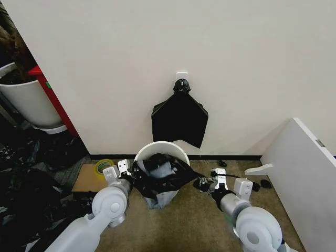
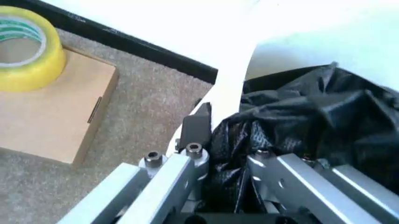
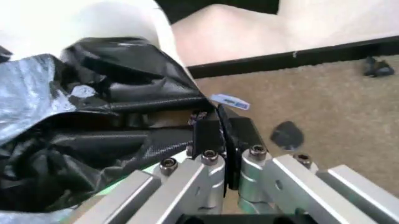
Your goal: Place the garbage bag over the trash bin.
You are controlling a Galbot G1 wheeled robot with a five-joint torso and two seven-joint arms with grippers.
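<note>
Both pincers grip the garbage bag (image 1: 160, 176) at the trash bin (image 1: 160, 148) on the floor: left pincer (image 2: 218, 140) at the left rim, right pincer (image 3: 224, 128) pinching a stretched edge. Spread evenly and pull down gently over the rim.

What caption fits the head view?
Both tools, left and right, stretch the wrinkly black garbage bag over the small white bin.

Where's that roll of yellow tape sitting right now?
In the head view the tape lies on a flat cardboard box on the carpet by the wall, on the robot's left, just left of the bin.
</note>
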